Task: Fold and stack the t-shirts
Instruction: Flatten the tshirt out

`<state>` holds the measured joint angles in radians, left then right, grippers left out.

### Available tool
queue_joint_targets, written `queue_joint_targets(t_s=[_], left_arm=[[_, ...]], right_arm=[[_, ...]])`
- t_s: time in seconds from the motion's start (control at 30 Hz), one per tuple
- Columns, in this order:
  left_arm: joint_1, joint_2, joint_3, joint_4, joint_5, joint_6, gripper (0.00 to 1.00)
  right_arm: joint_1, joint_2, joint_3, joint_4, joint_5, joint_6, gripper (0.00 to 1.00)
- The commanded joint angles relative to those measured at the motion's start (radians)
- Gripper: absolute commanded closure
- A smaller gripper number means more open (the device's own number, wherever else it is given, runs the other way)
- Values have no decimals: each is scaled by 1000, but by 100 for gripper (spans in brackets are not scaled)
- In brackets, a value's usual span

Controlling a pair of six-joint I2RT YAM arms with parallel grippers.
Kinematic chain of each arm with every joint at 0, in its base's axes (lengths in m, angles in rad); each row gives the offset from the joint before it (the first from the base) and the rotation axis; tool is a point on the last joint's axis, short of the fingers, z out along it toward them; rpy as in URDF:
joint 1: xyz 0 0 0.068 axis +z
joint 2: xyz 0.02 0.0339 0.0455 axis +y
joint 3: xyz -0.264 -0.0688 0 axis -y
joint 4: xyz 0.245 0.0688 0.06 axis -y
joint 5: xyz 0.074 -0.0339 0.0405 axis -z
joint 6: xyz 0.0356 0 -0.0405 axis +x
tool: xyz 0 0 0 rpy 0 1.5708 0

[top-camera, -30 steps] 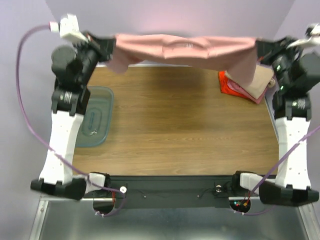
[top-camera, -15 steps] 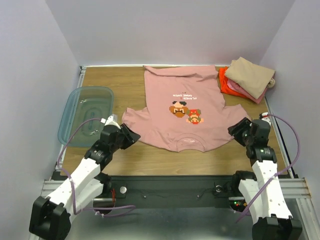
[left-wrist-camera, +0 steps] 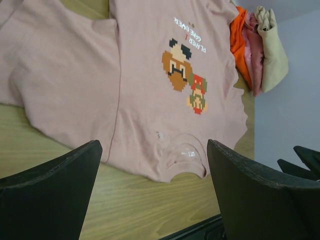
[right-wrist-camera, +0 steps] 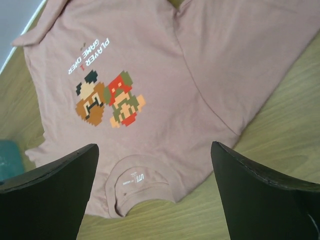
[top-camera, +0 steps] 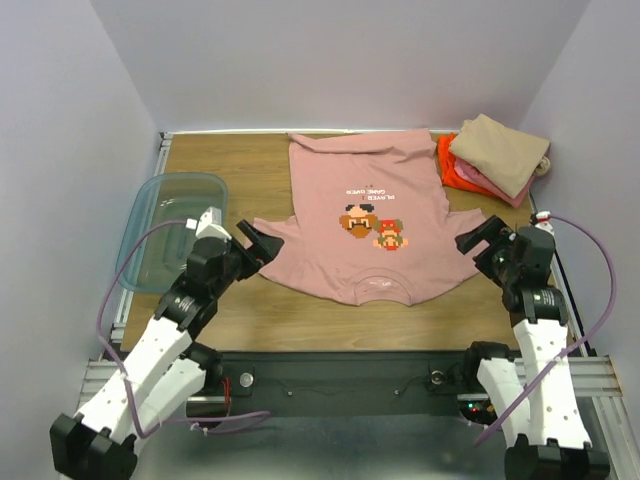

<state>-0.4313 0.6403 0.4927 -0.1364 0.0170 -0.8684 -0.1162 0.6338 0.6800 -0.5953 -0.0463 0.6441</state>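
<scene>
A dusty-pink t-shirt [top-camera: 370, 200] lies spread flat on the wooden table, cartoon print up and collar toward the near edge. It also fills the left wrist view [left-wrist-camera: 145, 75] and the right wrist view [right-wrist-camera: 165, 60]. My left gripper [top-camera: 252, 241] stands open just off the shirt's left sleeve, with nothing between its fingers [left-wrist-camera: 154, 145]. My right gripper [top-camera: 478, 243] stands open beside the right sleeve, also empty [right-wrist-camera: 154, 146]. A stack of folded t-shirts [top-camera: 495, 155], tan on top of pink and orange, sits at the back right corner [left-wrist-camera: 260, 45].
A clear teal plastic bin [top-camera: 170, 230] sits at the table's left edge, just behind my left arm; a corner of the bin [right-wrist-camera: 7, 155] shows in the right wrist view. Bare wood runs along the near edge in front of the collar.
A second ago both grippers held the pink shirt stretched in the air at the back. It now lies flat; both grippers have let go, opened wide and drawn back from the sleeves.
</scene>
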Motion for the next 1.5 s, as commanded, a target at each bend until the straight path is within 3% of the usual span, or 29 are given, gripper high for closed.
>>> queue_joint_targets(t_s=[0.0,0.1,0.27,0.43,0.6,0.87,1.07,1.17,1.3,1.47], left_arm=[[-4,214,104,161,26,77,1],[-6,428,176,205,38,111,2],[-4,743,305,233,37,151,2],[-14,878,255,285,86,111,2],[-61,886,121,281,92,56,2],[-331,679,-120,277,112,-219,2],[-723,510,-236,287,80,-560,2],[-865,541,-204,328,51,-618,2],[-893,714,-88,432,90,-479,2],[-908,970,185,433,205,-253,2]], right_arm=[[0,84,-34,145,-239,-37,0],[18,131,-95,234,-307,-34,0],[149,303,-103,299,-175,-46,0],[269,536,-59,388,-29,-38,0],[328,784,31,448,16,-24,0],[484,1040,212,459,66,-46,0],[533,1190,355,459,63,-118,0],[555,1259,435,459,53,-181,0],[579,1369,550,454,-45,-268,0],[581,1348,589,402,-78,-412,0]])
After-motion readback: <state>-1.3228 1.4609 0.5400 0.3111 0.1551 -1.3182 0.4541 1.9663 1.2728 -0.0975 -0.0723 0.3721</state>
